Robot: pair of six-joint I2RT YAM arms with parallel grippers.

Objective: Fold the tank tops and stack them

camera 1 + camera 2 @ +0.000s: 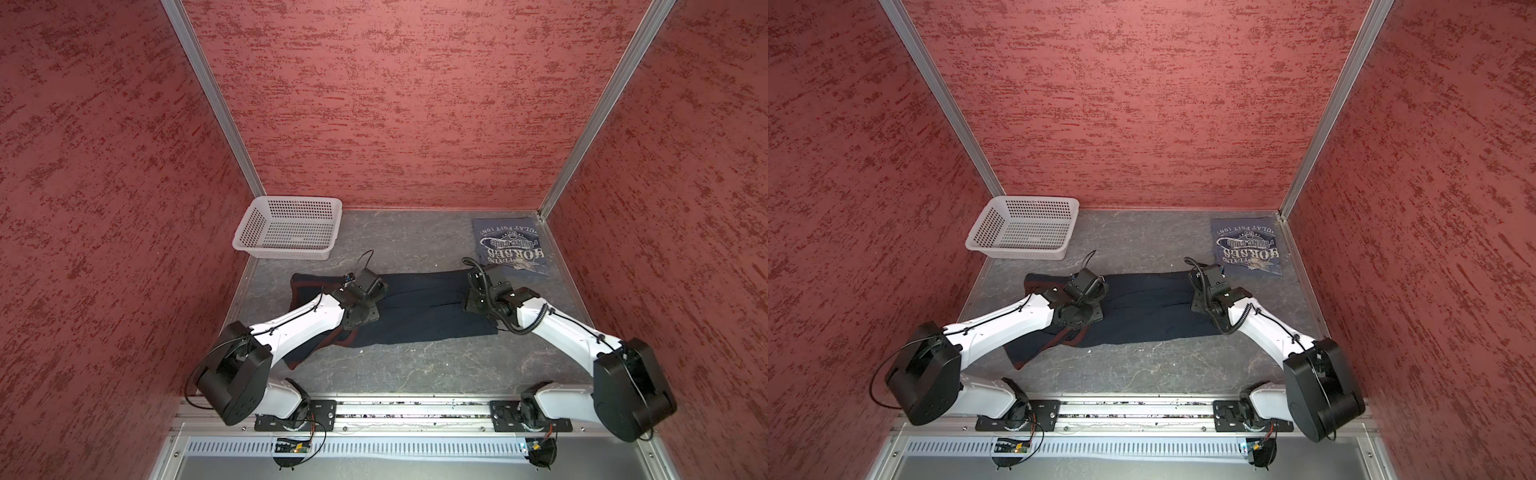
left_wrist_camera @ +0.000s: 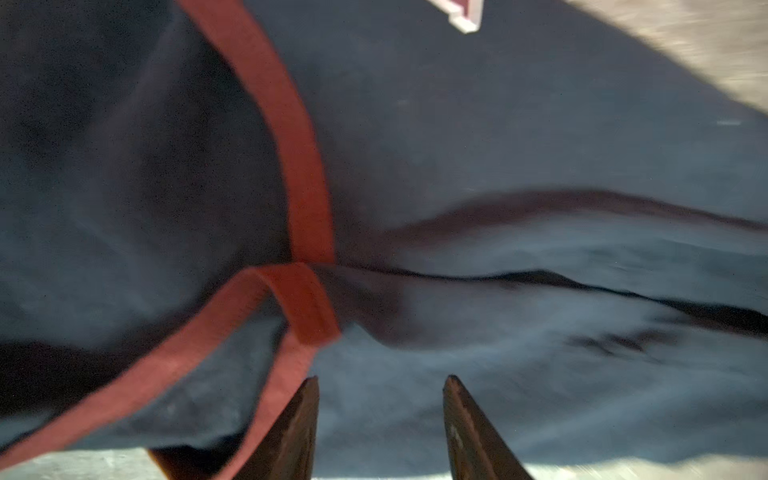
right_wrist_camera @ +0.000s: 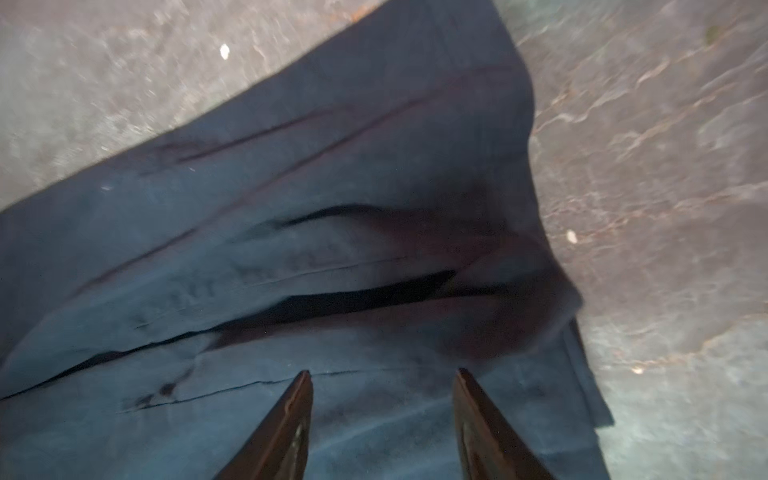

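Below left gripper [image 2: 380,378], right gripper [image 3: 382,372], navy top [image 1: 419,307] lies seemingly untouched.

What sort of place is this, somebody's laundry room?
More likely a robot test booth: red textured wall panels in aluminium frames enclose a grey marbled tabletop, and two white-and-black robot arms mounted on a metal rail reach over a dark navy cloth tank top.

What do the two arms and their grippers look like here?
The left arm and right arm have white shells and bulky black joint housings, with thin black cables; the right adds a coiled black cord. The left gripper and right gripper have dark, tapering fingers.
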